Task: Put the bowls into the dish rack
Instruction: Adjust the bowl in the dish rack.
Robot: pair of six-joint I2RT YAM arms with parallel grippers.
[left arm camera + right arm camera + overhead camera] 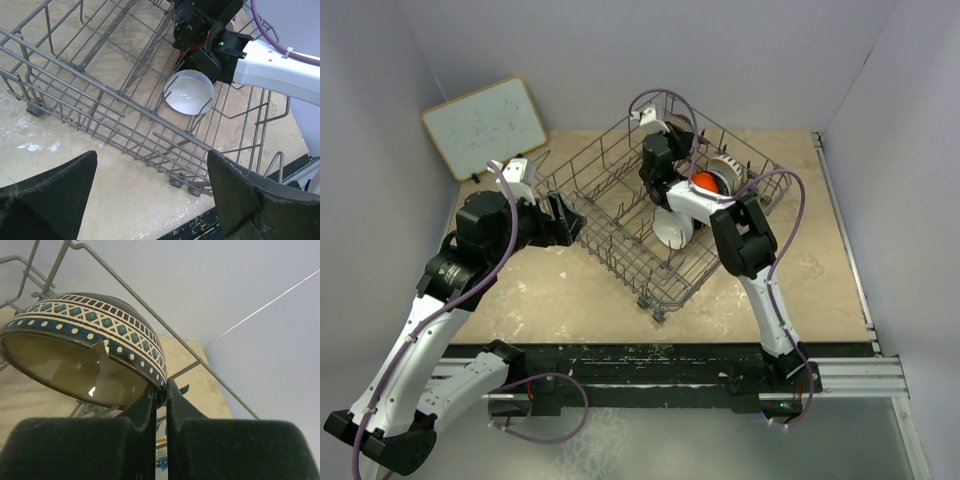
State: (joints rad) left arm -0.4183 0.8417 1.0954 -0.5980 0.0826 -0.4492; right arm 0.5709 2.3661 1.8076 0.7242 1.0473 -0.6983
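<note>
**Dish rack (pixel 610 215): loading status**

Rack sits mid-table (pixel 820 250). Left gripper (pixel 150 195), at its 9 o'clock, stands wide open, empty. Right gripper (pixel 160 390), over the rack's 12 o'clock side, pinches the patterned bowl (pixel 85 325) by its rim. White bowl (pixel 189 92) stands on edge inside the rack.

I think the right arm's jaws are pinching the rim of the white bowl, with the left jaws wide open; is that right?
No: the right wrist view shows the right jaws pinching the rim of the patterned bowl; the white bowl sits in the rack. The left jaws are wide open.
</note>
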